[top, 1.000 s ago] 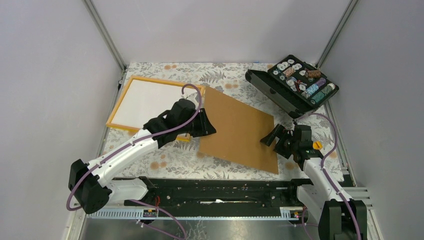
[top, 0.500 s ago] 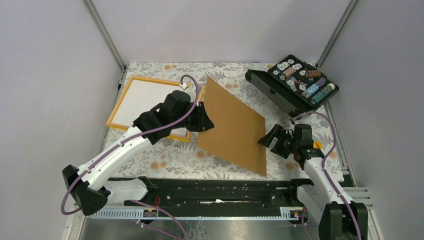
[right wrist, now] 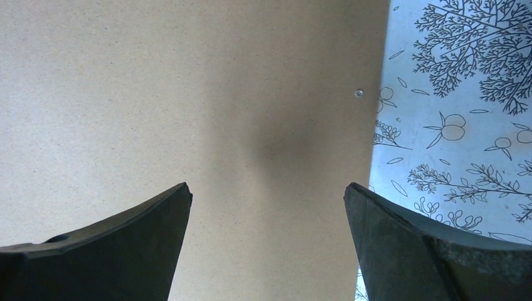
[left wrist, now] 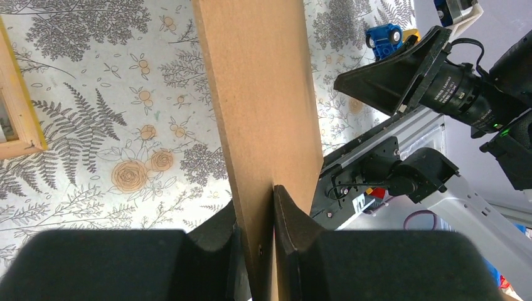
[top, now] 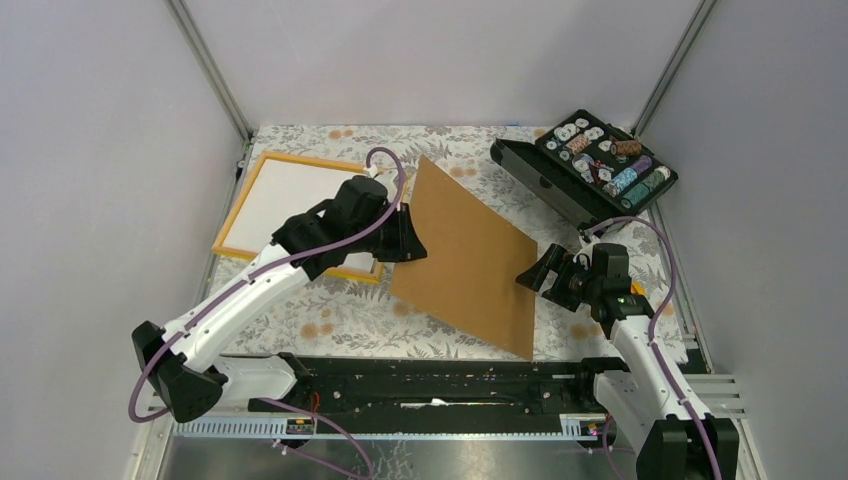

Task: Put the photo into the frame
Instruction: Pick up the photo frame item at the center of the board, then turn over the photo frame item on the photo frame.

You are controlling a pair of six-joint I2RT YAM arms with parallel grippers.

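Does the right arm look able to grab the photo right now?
Probably yes: the right gripper is open beside the photo's edge, nothing between them; the left gripper holds the other side.

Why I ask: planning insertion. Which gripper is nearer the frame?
Left. Left gripper, clamping the photo, hovers beside the frame; right gripper, open, sits across the photo.

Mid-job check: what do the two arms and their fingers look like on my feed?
Both the left arm and right arm have white links, black joints and a purple cable running alongside. The fingers are matte black wedges.
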